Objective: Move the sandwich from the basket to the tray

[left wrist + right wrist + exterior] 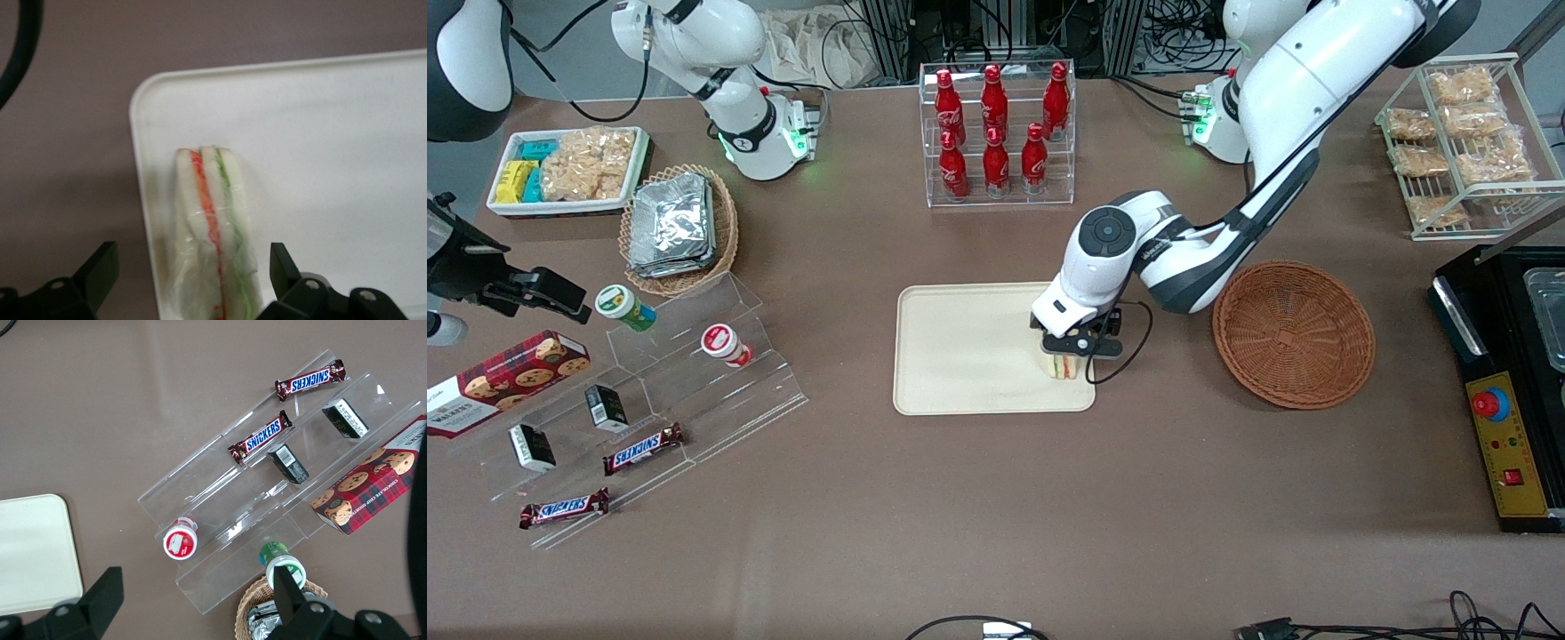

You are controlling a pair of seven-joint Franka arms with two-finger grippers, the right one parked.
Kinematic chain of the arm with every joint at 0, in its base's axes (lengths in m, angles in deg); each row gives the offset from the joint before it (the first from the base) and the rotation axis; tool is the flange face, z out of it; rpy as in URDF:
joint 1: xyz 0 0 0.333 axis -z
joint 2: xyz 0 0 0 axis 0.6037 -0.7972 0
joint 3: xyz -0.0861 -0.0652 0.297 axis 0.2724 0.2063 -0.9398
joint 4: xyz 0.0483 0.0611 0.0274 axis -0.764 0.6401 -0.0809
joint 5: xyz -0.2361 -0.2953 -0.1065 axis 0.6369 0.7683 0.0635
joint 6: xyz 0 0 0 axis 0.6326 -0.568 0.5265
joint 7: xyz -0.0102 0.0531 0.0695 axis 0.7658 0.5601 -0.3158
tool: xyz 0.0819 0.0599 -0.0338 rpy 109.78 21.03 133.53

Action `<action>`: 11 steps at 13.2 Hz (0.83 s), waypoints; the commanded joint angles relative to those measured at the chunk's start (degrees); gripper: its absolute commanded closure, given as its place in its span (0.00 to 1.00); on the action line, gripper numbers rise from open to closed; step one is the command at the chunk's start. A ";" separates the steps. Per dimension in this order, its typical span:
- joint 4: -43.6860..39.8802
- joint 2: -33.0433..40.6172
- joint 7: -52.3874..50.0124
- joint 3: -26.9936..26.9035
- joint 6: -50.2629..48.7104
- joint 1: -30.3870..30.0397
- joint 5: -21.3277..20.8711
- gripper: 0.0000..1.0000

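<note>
Sandwich (1064,365) on the tray (960,356), standing on edge near the tray's short edge at the working arm's end, about midway along it. Wrist view confirms: sandwich (213,233) sits on the tray (320,147) surface just inside the rim, wrap intact, orange and green filling lines showing along the upper edge.

Gripper (1080,348) directly above the sandwich. Jaws spread wide, one finger to each side, with clear gaps between the fingers (99,267) and the bread (no contact visible in the wrist view). So: released, or as good as.

Basket (1293,333) on the worktop beside the tray, toward the working arm's end; nothing lies in it.

Progress, as judged: transfer is essentially complete. Item is out of the basket and resting on the tray, jaws let go. Remaining is only to lift the arm clear without brushing the wedge, which stands narrow and could tip. It also sits close to the rim (not centred), though fully on the tray.
</note>
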 commanded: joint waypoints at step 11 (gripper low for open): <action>-6.90 37.94 38.16 -37.52 -37.44 11.49 24.05 0.00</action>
